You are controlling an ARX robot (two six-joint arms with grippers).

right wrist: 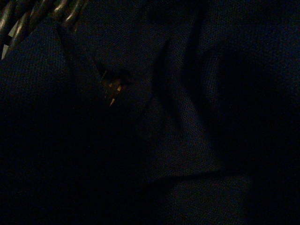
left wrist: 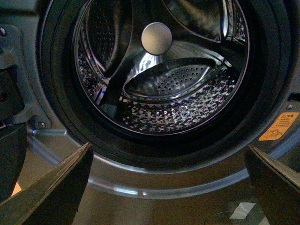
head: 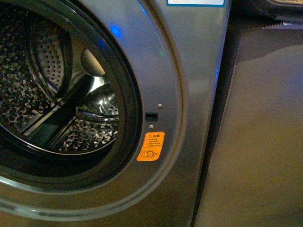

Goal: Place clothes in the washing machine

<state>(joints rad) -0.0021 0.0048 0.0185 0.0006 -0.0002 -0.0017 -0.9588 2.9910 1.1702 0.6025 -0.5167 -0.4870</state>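
Inspecting the loading station: the washing machine [head: 189, 71] stands with its porthole unobstructed, and the perforated steel drum [left wrist: 178, 84] holds no fabric in the part visible. The black gasket [left wrist: 61, 93] rings the opening. An orange sticker [head: 150, 146] sits on the grey front just beside it.

Left tool [left wrist: 168, 146]: released, its two dark fingers [left wrist: 51, 187] spread wide with nothing between them, facing the drum mouth near the lower rim.

Right tool: not visible in any view, so its state cannot be told. Its wrist view is dim but readable, and is filled almost wholly by the clothes [right wrist: 187, 140], dark navy cloth lying in soft folds close to the lens. Woven strands [right wrist: 28, 14] show at one corner, possibly a basket edge; this is not certain. The clothes are therefore outside the machine, at the right arm's position.

Assessment of handling: the garment appears limp, light and non-fragile, with a matte weave offering fair friction. It will likely drape and trail rather than keep shape. Recommended hold: a raised fold ridge [right wrist: 161, 93] near the middle of the mass, pinching several layers, so that less cloth hangs to catch on the gasket during loading.
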